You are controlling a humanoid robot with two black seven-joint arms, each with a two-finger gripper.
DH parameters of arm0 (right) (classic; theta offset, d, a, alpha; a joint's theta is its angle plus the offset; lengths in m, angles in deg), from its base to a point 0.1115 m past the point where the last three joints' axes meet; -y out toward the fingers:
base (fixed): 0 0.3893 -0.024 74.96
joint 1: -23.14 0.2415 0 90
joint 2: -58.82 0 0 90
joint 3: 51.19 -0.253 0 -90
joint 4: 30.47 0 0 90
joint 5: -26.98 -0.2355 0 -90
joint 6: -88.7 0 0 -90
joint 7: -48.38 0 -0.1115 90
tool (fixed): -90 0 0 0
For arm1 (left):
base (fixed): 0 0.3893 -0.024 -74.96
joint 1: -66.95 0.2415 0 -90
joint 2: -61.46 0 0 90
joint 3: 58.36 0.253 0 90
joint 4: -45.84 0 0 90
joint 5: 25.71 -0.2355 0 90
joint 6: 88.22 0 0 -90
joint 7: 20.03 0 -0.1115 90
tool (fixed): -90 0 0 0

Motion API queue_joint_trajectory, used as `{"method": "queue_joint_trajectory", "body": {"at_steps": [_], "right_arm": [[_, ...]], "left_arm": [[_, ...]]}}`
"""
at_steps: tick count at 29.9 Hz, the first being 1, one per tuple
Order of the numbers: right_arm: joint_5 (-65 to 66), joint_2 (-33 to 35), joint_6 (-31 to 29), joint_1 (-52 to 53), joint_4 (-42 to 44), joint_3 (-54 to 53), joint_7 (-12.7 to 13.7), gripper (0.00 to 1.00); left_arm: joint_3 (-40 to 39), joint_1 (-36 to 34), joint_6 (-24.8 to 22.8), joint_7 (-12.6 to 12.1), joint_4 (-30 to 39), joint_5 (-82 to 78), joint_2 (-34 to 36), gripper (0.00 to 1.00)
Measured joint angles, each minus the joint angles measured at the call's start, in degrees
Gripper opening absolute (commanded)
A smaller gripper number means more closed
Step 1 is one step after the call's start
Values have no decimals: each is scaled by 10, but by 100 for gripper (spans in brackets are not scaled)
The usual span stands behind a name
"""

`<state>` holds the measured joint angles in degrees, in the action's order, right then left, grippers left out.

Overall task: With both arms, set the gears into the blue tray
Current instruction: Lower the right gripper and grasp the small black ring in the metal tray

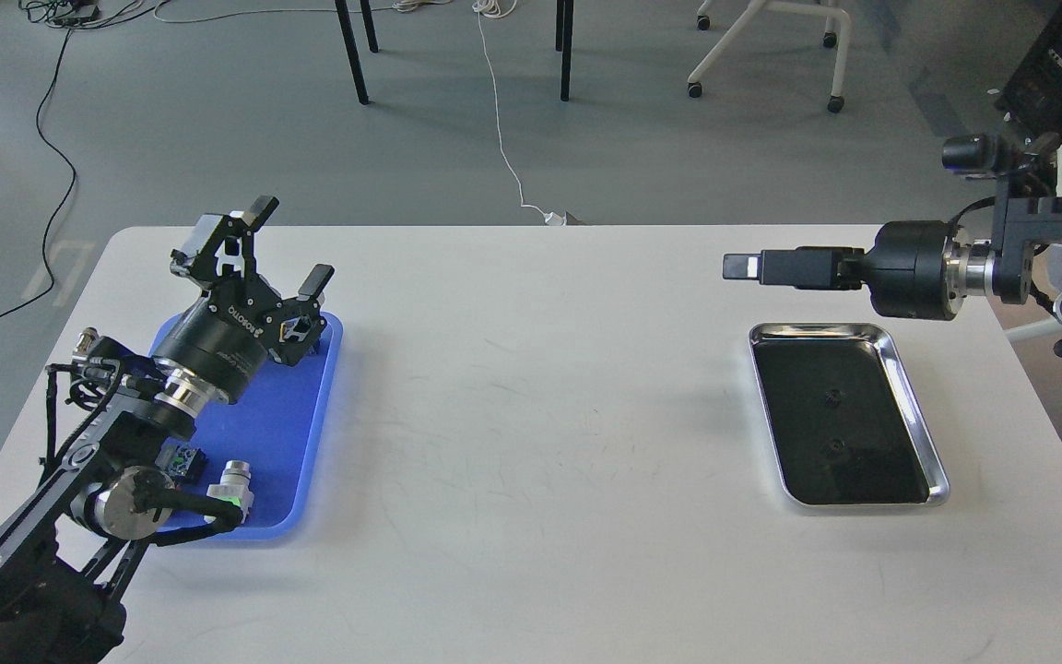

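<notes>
Head view: the white table (531, 415) fills the lower frame. At centre left, the blue tray (296, 415) lies flat on the table, partly covered by the left arm (79, 461), which enters from the lower left corner. The left claw (289, 247) is raised above the tray's far end, its two fingers spread wide apart and gripping nothing. At centre right, a shiny steel tray (914, 410) with a dark mirror-like bottom rests on the table. Two gears lie in it, apart from each other: one gear (831, 398) nearer the middle, the other gear (832, 447) lower in the frame. The right arm (1029, 263) enters from the right edge. The right claw (743, 266) points left, above the steel tray's far end; seen side-on, its state cannot be told. It touches neither gear.
</notes>
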<state>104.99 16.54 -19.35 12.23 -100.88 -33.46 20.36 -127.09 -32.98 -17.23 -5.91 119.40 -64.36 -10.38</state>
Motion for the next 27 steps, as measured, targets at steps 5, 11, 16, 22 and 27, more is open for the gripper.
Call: {"method": "queue_joint_trajectory", "body": {"at_steps": [5,11,16,22,27], "right_arm": [[129,-16,1,24,4,81,0,98],[185,-30,7,21,13,127,0,95],[187,-45,11,13,26,148,0,90],[186,-77,31,-20,66,153,0,81],[186,-84,33,-32,76,153,0,77]], "left_arm": [[0,3,0,-1,2,0,0,98],[0,6,1,-1,3,0,-3,98],[0,7,1,-2,4,0,-3,98],[0,7,2,-2,4,0,-3,98],[-1,7,2,-2,4,0,-3,98]]}}
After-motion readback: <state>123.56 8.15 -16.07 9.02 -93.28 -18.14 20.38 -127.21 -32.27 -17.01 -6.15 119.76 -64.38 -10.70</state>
